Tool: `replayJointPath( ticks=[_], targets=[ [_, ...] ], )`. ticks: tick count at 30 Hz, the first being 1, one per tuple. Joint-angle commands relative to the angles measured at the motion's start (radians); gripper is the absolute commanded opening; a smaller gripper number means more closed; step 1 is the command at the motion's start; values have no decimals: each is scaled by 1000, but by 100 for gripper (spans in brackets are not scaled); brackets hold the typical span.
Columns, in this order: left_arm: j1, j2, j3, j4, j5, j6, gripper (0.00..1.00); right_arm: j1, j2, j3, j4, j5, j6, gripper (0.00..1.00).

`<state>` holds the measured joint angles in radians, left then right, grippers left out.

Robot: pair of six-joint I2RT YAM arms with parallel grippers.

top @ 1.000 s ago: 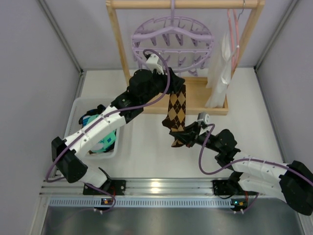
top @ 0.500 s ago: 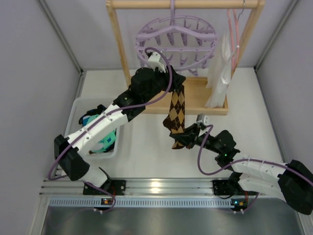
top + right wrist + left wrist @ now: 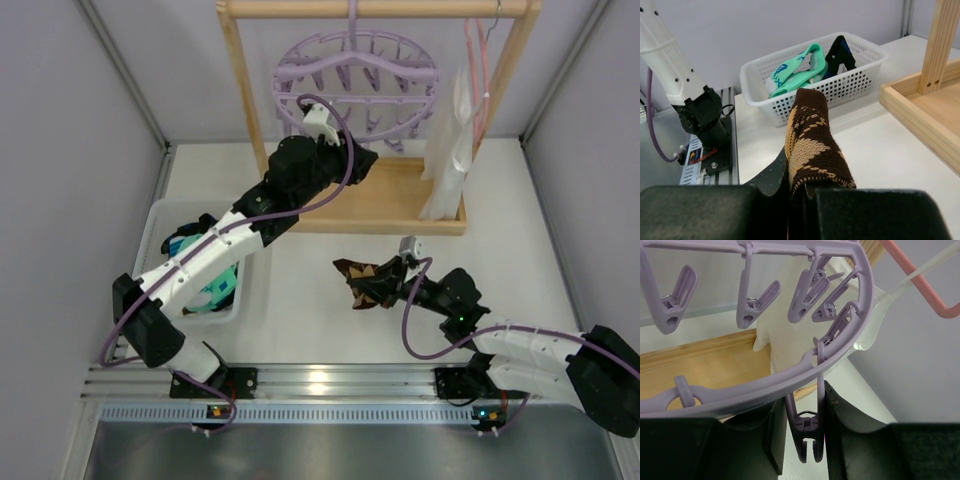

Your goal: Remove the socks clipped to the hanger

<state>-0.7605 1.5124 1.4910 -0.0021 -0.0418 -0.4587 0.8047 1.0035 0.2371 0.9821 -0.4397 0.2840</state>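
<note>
While my left gripper [image 3: 358, 160] sits closed partway on one clip peg [image 3: 807, 435] of the single lavender hanger [image 3: 740, 394], a finger against each side, my right gripper [image 3: 789, 192] is clamped tight on one brown diamond sock [image 3: 812, 145]. The sock is at mid-table [image 3: 890, 150], its long axis pointing left toward the one basket [image 3: 850, 82]. Inside lie one black-blue sock [image 3: 840, 57] and teal socks [image 3: 795, 72], perhaps two, tangled. My left wrist view cuts off the hanger's far rim.

White basket [image 3: 850, 85], wooden rack [image 3: 400, 203]
</note>
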Motion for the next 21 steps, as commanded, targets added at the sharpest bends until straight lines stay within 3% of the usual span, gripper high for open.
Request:
replayJointPath(
  ticks=[1, 7, 8, 10, 14, 20, 21],
  targets=[
    [6, -1, 23, 79, 14, 6, 31, 13, -14, -18, 49, -5, 9, 0],
    [6, -82, -96, 77, -16, 9, 66, 16, -60, -68, 9, 27, 26, 0],
    [4, -102, -118, 77, -24, 11, 77, 14, -65, -67, -8, 41, 26, 0],
    [4, -167, -185, 62, -53, 20, 88, 13, -75, -61, -55, 64, 24, 0],
    [4, -280, -262, -100, -176, 15, 98, 16, -72, -4, -167, 73, 15, 0],
    [6, -458, -339, -393, -420, -6, 98, 25, 7, 131, -309, 78, -14, 0],
    [6, -474, -319, -518, -513, -15, 98, 33, 26, 158, -324, 75, -22, 0]
  ],
)
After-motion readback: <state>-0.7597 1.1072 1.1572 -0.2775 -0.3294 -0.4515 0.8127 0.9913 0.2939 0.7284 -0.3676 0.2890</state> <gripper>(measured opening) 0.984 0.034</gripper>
